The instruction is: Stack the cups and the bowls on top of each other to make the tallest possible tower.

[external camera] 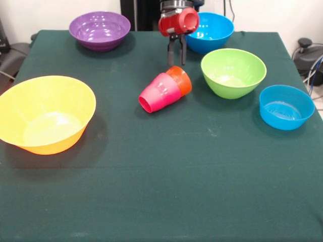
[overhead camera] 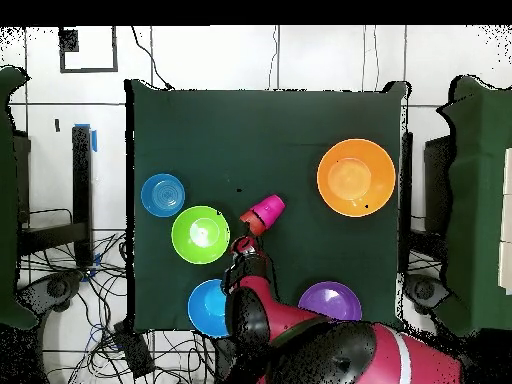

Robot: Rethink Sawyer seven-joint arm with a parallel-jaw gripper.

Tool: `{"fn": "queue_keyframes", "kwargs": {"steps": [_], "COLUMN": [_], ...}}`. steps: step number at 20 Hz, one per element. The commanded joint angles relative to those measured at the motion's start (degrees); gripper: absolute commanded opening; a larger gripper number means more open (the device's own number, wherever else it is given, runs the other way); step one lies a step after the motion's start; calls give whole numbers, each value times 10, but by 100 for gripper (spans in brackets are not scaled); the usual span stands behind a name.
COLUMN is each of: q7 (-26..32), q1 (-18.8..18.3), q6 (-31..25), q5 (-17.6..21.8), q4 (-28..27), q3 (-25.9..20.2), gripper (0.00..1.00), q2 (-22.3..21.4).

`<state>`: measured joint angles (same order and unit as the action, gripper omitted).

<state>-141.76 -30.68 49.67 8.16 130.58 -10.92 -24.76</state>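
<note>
Not much of a tower existed at that point: only the red-pink cup (external camera: 157,92) and the orange cup (external camera: 180,79) were nested together, and the pair lay tipped on its side near the middle of the front view, mouth toward the upper right. The gripper (external camera: 177,63) hung just above the orange end, its fingers narrow and holding nothing that I could see. The yellow-orange bowl (external camera: 45,113) at left, purple bowl (external camera: 99,29) at upper left, green bowl (external camera: 233,72), and two blue bowls (external camera: 209,32) (external camera: 286,106) at right all sat apart, unstacked, glossy and upright.
</note>
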Motion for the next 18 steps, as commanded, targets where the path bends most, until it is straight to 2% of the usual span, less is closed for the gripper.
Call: {"fn": "queue_keyframes", "kwargs": {"steps": [1, 4, 10, 18], "q7": [-144, -146, -148, -120], "q1": [22, 18, -23, -41], "q6": [17, 9, -55, -67], "q5": [-45, -44, -15, -25], "q4": [-95, -100, -110, -113], "q3": [-61, -70, -115, -128], "gripper": [100, 100, 100, 100], "q2": [49, 53, 64, 59]}}
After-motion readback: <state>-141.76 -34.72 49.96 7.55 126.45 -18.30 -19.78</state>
